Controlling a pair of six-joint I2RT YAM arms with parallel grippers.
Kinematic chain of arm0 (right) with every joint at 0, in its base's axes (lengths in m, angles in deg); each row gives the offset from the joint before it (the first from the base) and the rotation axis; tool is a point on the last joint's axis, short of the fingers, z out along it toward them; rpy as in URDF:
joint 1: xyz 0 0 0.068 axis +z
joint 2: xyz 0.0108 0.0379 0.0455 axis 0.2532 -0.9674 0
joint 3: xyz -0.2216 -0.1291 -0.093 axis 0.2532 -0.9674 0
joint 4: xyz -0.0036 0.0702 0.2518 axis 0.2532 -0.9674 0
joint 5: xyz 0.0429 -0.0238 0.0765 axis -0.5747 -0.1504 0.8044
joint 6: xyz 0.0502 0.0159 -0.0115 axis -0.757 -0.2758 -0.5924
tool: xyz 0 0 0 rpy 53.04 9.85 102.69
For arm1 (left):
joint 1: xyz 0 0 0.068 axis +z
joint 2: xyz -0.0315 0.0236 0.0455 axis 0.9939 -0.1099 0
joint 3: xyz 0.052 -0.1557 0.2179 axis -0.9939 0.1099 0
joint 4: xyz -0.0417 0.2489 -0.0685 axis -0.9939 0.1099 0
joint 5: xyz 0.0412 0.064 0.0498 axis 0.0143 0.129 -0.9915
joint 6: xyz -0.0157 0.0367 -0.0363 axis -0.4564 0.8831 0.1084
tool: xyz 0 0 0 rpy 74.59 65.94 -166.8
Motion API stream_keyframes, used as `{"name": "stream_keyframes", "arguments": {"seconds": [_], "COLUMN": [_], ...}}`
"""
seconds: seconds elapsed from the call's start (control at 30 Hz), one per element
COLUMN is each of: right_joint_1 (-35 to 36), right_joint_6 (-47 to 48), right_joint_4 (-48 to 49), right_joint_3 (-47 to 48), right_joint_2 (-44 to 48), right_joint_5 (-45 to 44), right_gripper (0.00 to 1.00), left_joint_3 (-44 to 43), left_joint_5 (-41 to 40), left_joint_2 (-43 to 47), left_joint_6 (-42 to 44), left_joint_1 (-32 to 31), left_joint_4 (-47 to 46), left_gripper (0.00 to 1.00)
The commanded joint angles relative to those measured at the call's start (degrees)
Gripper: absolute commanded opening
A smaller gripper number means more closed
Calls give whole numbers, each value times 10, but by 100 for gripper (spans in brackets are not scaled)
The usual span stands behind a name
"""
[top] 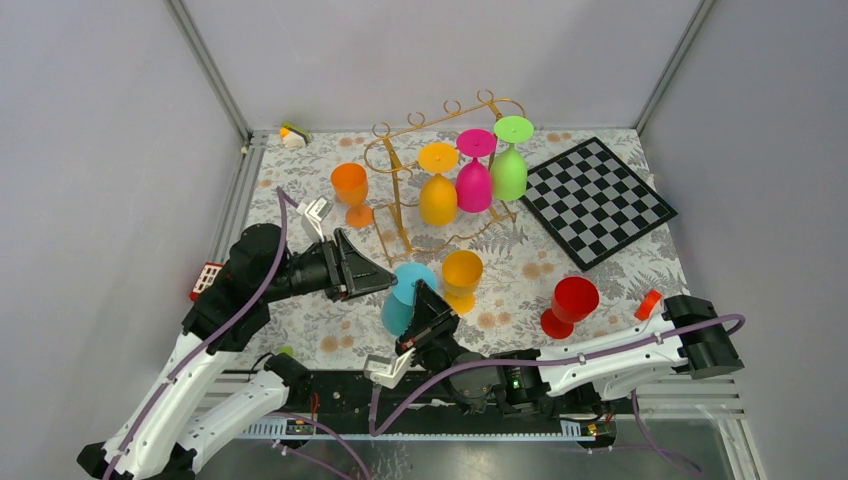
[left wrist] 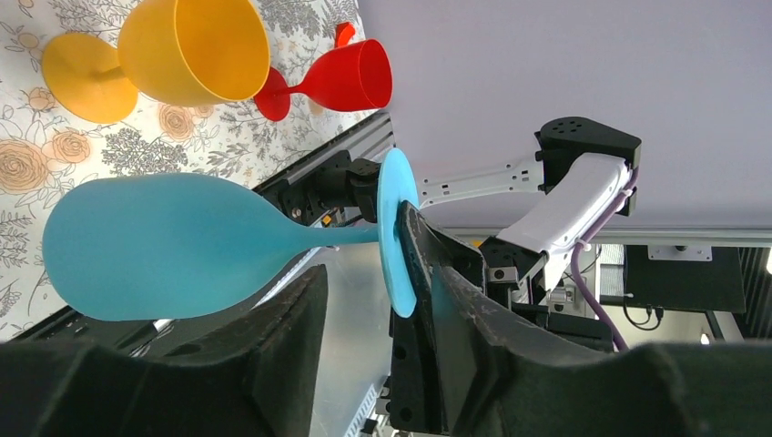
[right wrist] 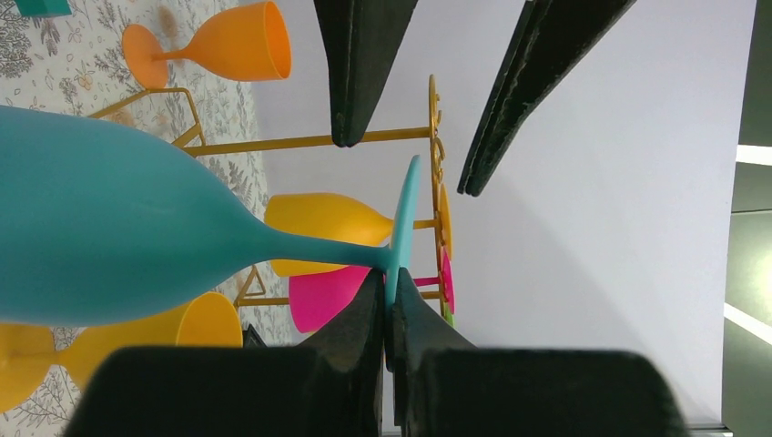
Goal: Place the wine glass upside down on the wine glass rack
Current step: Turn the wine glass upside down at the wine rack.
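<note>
Right jaws pinched shut on foot of teal wine glass (right wrist: 109,237); left jaws half-open, straddling same foot (gap on one side).

So the right pincer (right wrist: 390,291) is clamped tight on the foot rim of the teal wine glass (right wrist: 109,237), with the bowl sticking out to the left of the shot. The left pincer (right wrist: 408,164) pokes in from the top, black fingers spread apart by the foot's far edge. Behind that, the gold wine glass rack (right wrist: 309,141) has a yellow glass (right wrist: 319,223) and a pink glass (right wrist: 332,296) hanging on it. An orange glass (right wrist: 228,45) stands on the floral worktop (right wrist: 55,64).
</note>
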Motion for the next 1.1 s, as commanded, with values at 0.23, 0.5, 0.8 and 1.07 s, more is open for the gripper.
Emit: {"name": "stream_keyframes", "arguments": {"seconds": [0.23,0.5,0.8,1.07], "right_joint_1": [6,6,6,3], "right_joint_6": [6,-4,-47,-106], "right_joint_4": [25,26,-10,-34], "right_joint_3": [14,9,16,11], "right_joint_2": [-13,-15,-12,-7], "right_joint_5": [-14,-10,-2,-3], "right_gripper": [0,0,61,100], "left_joint_3": [-17,-6,-5,-21], "left_joint_5": [11,-3,-54,-149], "left_joint_2": [-24,-19,3,21], "left_joint_6": [0,4,20,59], "left_joint_1": [-36,-40,-40,-40], "left_joint_4": [-38,-40,-16,49], "left_gripper": [28,0,0,0]}}
